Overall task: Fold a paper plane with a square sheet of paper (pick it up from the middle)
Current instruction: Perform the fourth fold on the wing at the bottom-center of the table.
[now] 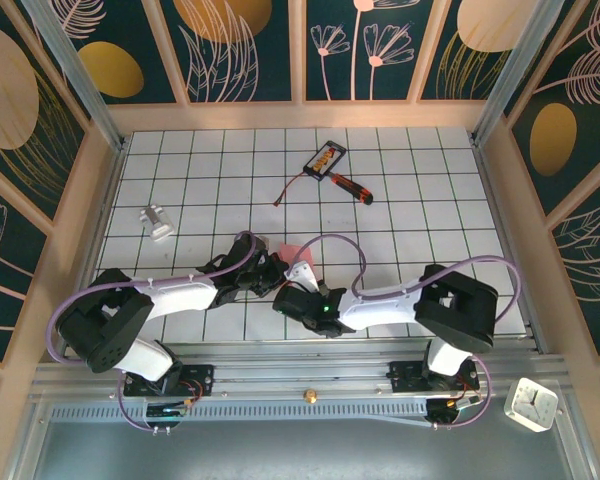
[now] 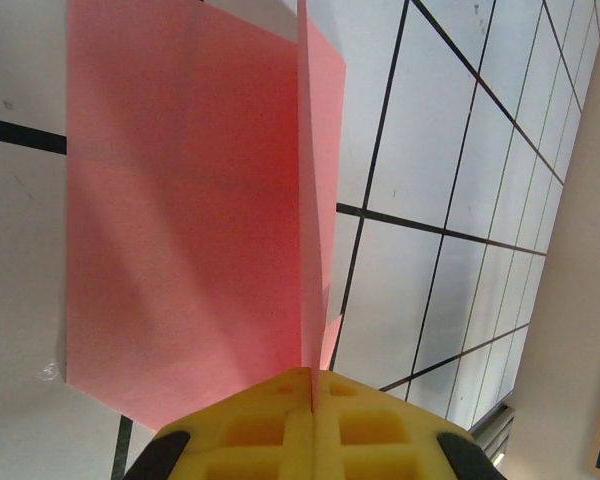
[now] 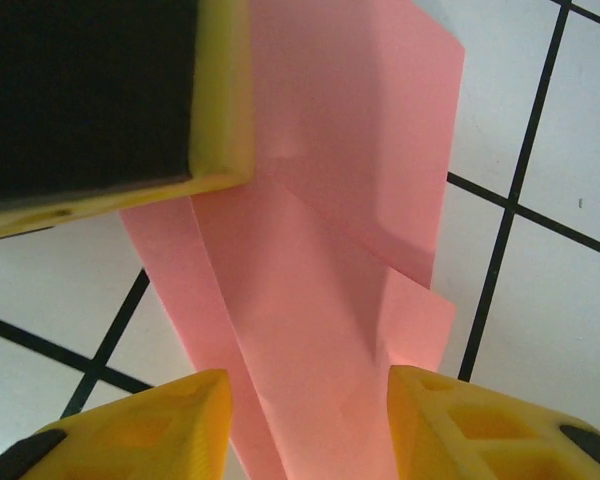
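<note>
Where the two arms meet over the near middle of the table [image 1: 400, 200], the pink sheet of paper [image 2: 180, 200] sits partly folded, one part spread over the white tiles and a flap standing up on edge. The left end effector [image 2: 312, 395] is fully closed, its yellow fingers [image 2: 250, 435] pinching that upright flap. The right end effector [image 3: 310, 420] stands partly open — its fingers sit either side of the folded paper with clear gaps, gripping nothing. A red-handled screwdriver [image 1: 350, 185] and a black-and-orange card [image 1: 325, 158] lie well apart from the paper, toward the far side.
</note>
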{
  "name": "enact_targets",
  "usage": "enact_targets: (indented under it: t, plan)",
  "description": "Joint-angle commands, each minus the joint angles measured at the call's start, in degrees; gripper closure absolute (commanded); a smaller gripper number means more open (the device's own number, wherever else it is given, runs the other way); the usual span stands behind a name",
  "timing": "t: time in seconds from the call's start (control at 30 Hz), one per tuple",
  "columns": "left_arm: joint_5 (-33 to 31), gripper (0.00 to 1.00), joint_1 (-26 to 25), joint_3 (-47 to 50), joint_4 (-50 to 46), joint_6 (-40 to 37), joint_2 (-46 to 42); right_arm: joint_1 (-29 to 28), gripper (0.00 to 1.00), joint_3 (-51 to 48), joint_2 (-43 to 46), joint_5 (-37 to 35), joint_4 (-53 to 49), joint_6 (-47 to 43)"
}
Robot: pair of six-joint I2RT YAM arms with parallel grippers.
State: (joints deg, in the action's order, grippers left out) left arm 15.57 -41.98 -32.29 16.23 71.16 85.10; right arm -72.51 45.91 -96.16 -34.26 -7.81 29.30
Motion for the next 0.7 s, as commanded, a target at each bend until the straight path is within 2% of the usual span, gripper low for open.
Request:
enact_targets:
  t: [0.0, 0.43, 0.67]
  plan:
    - [1.17, 1.0, -0.25, 0.11, -3.57, 4.61, -0.37, -0.57, 0.56, 1.54, -1.85, -4.02, -0.75, 1.25]
    - [1.21, 1.0, -0.29, 0.39, -3.22, 4.37, -0.11, -0.56, 0.64, 3.44, -3.61, -5.01, 0.27, 0.24]
    - [1.07, 1.0, -0.29, 0.61, -3.22, 4.11, -0.16, -0.66, 0.6, 4.01, -3.08, -4.66, 0.26, 0.24]
